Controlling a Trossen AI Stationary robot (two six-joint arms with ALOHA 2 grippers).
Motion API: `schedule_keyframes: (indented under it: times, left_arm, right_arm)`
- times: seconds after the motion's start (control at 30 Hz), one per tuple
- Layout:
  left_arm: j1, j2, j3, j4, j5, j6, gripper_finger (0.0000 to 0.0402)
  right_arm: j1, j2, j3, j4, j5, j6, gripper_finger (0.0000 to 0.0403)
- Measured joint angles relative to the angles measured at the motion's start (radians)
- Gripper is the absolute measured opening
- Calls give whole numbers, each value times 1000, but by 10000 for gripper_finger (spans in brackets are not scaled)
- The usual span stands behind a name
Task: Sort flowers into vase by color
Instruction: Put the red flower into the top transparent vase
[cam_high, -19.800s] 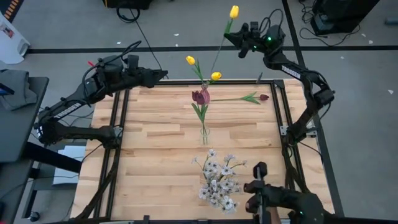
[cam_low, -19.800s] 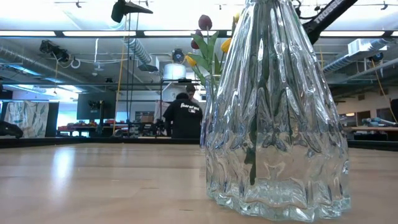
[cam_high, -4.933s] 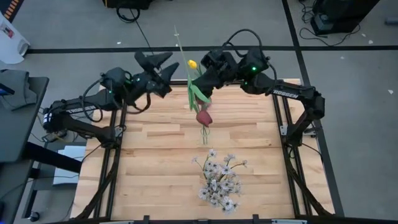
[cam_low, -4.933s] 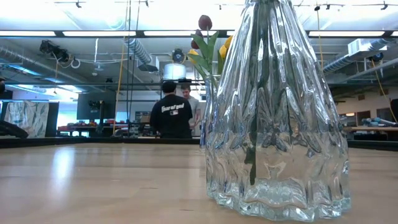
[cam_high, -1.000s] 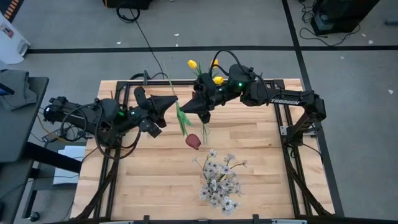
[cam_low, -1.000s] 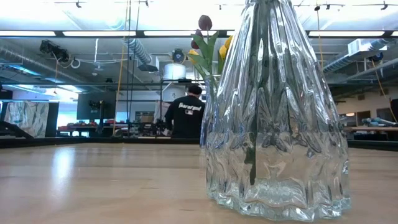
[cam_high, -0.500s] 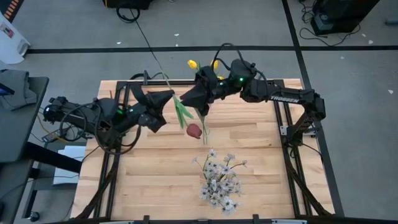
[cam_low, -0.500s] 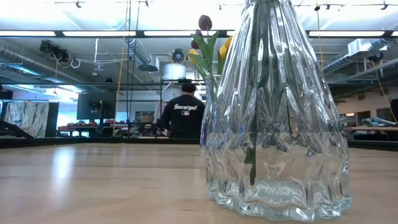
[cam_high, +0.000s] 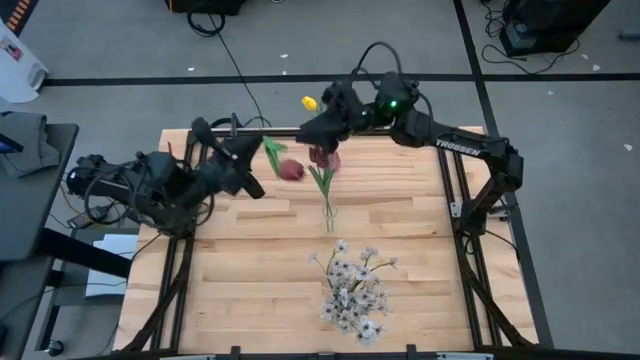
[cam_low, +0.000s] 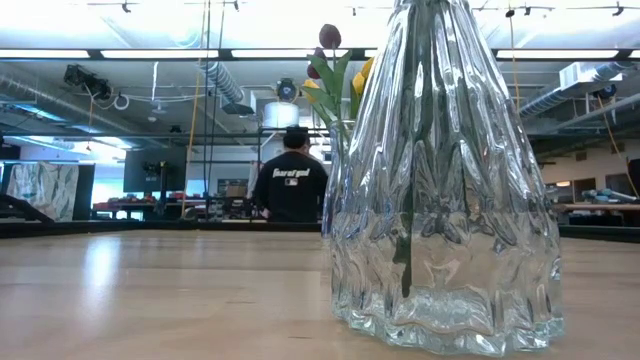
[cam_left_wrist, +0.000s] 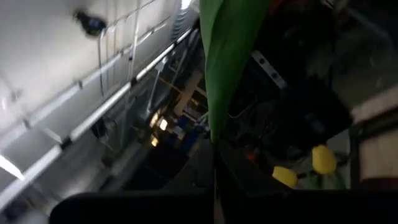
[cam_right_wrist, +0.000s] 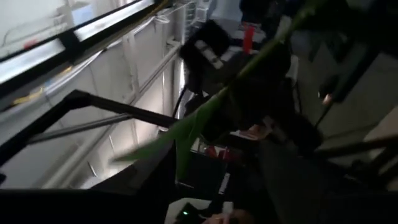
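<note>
A dark red tulip (cam_high: 291, 170) with a green leaf (cam_high: 272, 152) hangs over the far left part of the table, and my left gripper (cam_high: 258, 160) is shut on it. My right gripper (cam_high: 310, 130) stands open above the table's far edge, apart from that tulip. Below it, a clear vase (cam_high: 327, 214) at mid-table holds a maroon tulip (cam_high: 322, 157) and yellow tulips (cam_high: 310, 102). A big glass vase (cam_low: 445, 180) near the front edge holds white blossoms (cam_high: 350, 290). In the right wrist view the held tulip's stem (cam_right_wrist: 249, 65) crosses farther off. My left gripper holds the dark red tulip by its stem (cam_left_wrist: 215, 180), which comes out from between the fingers and runs on along them to the leaf (cam_left_wrist: 227, 56). My own fingers hide the place of contact. The tulip is lifted clear of the table, its head toward the mid-table vase.
Black frame rails (cam_high: 455, 200) run along the table's left, right and far sides. Bare wood (cam_high: 240, 280) lies to the left of the white blossoms. A person (cam_low: 290, 190) stands in the room beyond the table.
My right gripper has come off the tulip's stem and drawn back toward the far edge. My left gripper has pulled back toward the table's left edge with the tulip. The flower's head has swung from beside the mid-table vase toward the far edge.
</note>
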Motion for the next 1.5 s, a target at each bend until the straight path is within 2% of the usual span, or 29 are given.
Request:
schedule_keyframes:
  times: [0.2, 0.43, 0.53, 0.7, 0.93, 1.03, 1.1, 1.2, 1.37, 1.5]
  left_arm:
    - [0, -45, 0, -1, -32, -266, 7]
    - [0, -90, 1, -24, -29, -645, 7]
    - [0, -99, 1, -40, -13, -781, 7]
    - [0, -101, 1, -52, 70, -1010, 7]
    - [35, -75, 1, -261, 72, -1343, 7]
    - [63, -46, 1, -371, 80, -1438, 7]
    - [90, -17, 0, -410, 118, -1469, 7]
    - [142, 31, -1, -410, 250, -1466, 7]
    - [218, 95, -1, -335, 461, -1477, 7]
    - [246, 140, -1, -254, 546, -1464, 7]
  right_arm:
    - [-107, -17, 0, 56, -92, -74, 242]
    - [-263, -49, 0, 63, -167, -210, 242]
    - [-335, -67, 0, 63, -196, -279, 241]
    - [-464, -111, 0, 62, -255, -401, 241]
    - [-641, -186, 0, 46, -341, -521, 240]
    - [-695, -218, 0, 33, -389, -542, 240]
    - [-723, -233, 0, 25, -427, -552, 240]
    - [-745, -254, 0, 8, -479, -573, 240]
    - [-764, -270, 0, -6, -551, -590, 240]
    - [-775, -271, 0, -9, -598, -583, 240]
